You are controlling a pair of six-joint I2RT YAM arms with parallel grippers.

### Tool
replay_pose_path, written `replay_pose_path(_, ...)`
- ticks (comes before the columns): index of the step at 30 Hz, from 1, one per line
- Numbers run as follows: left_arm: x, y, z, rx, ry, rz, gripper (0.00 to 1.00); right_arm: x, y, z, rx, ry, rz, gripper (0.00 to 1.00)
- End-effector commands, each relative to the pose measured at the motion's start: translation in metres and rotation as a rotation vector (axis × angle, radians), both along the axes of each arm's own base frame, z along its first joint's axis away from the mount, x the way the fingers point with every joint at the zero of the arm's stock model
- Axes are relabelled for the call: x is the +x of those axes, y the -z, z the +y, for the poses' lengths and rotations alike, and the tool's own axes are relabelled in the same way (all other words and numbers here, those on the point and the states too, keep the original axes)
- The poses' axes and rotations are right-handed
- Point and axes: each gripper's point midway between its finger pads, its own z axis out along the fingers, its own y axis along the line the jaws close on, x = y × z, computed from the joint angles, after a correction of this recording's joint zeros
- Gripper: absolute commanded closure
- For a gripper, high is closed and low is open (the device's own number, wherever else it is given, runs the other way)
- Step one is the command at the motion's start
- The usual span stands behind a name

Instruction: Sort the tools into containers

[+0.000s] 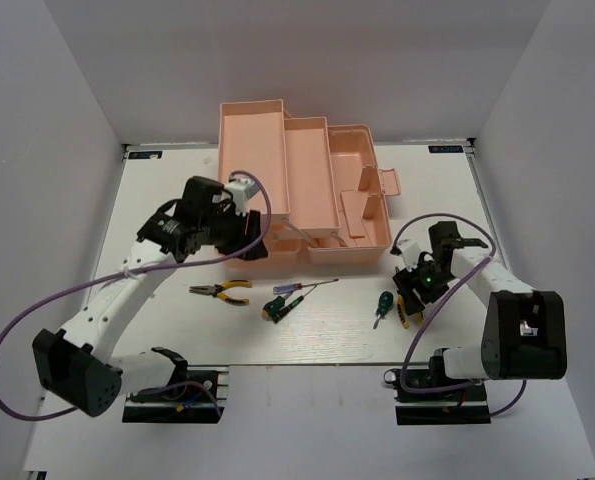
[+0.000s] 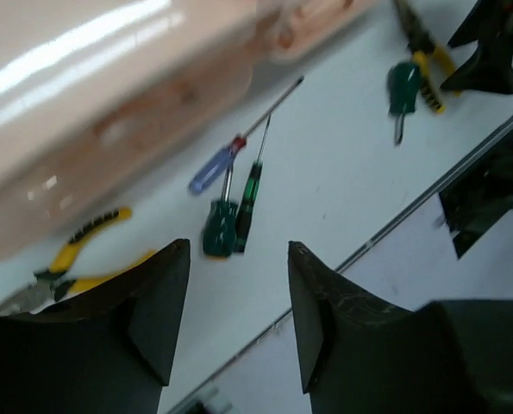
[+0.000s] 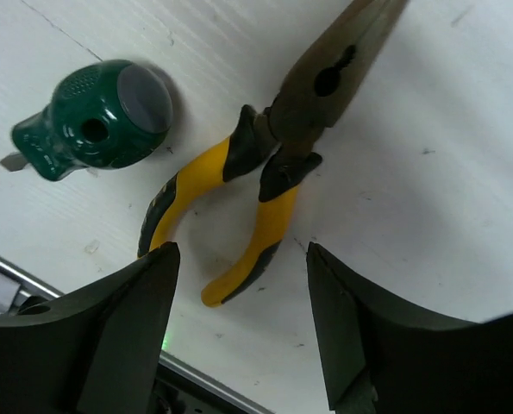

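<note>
The salmon-pink toolbox [image 1: 307, 190] stands open at the back centre. On the table in front of it lie yellow-handled pliers [image 1: 222, 291], a green-handled screwdriver [image 1: 277, 307] and the thin red-and-blue screwdriver [image 1: 302, 287]. My left gripper [image 1: 245, 233] hovers open and empty by the toolbox's front left corner, above these tools [image 2: 222, 226]. My right gripper [image 1: 415, 288] is open just above the second yellow pliers [image 3: 265, 172]. Its fingers straddle the pliers' handles without touching them. The stubby green screwdriver [image 3: 96, 116] lies just left of those pliers.
The toolbox's front wall [image 2: 109, 103] fills the upper left of the left wrist view. A latch tab [image 1: 390, 183] sticks out on the toolbox's right side. The table's near edge [image 3: 32, 276] runs close to my right gripper. Purple cables loop from both arms.
</note>
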Motion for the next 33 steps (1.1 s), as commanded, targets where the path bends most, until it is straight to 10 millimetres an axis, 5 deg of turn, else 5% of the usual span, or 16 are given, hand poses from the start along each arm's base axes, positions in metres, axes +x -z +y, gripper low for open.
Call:
replay_pose_path(1, -0.024, 0.001, 0.022, 0.069, -0.058, -0.029, 0.40, 0.004, 0.010, -0.008, -0.102, 0.020, -0.045, 0.33)
replay_pose_path(4, -0.038, 0.025, 0.032, 0.093, -0.150, 0.035, 0.39, 0.001, 0.024, -0.011, -0.145, 0.046, -0.036, 0.34)
replay_pose_path(7, -0.054, 0.052, 0.036, 0.097, -0.230, 0.119, 0.39, -0.004, 0.033, -0.011, -0.161, 0.086, 0.002, 0.48)
replay_pose_path(8, -0.061, 0.061, 0.039, 0.101, -0.251, 0.137, 0.39, -0.003, 0.032, -0.011, -0.160, 0.096, 0.006, 0.59)
replay_pose_path(9, -0.062, 0.066, 0.042, 0.105, -0.277, 0.148, 0.39, -0.007, 0.032, -0.011, -0.162, 0.099, 0.027, 0.84)
replay_pose_path(10, -0.062, 0.070, 0.044, 0.105, -0.333, 0.168, 0.39, -0.004, 0.027, -0.011, -0.160, 0.111, 0.012, 0.98)
replay_pose_path(11, -0.071, 0.079, 0.050, 0.125, -0.358, 0.206, 0.38, -0.009, 0.022, -0.016, -0.181, 0.122, 0.025, 1.00)
replay_pose_path(19, -0.109, 0.123, 0.060, 0.135, -0.551, 0.447, 0.32, 0.024, -0.081, -0.031, -0.202, 0.045, -0.368, 1.00)
replay_pose_path(23, -0.107, 0.142, 0.064, 0.154, -0.620, 0.473, 0.27, 0.028, -0.130, -0.015, -0.118, -0.058, -0.567, 1.00)
replay_pose_path(27, -0.100, 0.158, 0.063, 0.193, -0.635, 0.483, 0.26, 0.041, -0.157, 0.003, -0.024, -0.069, -0.663, 1.00)
replay_pose_path(31, -0.082, 0.159, 0.064, 0.190, -0.716, 0.451, 0.23, 0.084, -0.182, 0.022, 0.083, 0.006, -0.685, 1.00)
replay_pose_path(33, -0.076, 0.159, 0.066, 0.190, -0.761, 0.443, 0.21, 0.113, -0.178, 0.032, 0.136, 0.095, -0.615, 1.00)
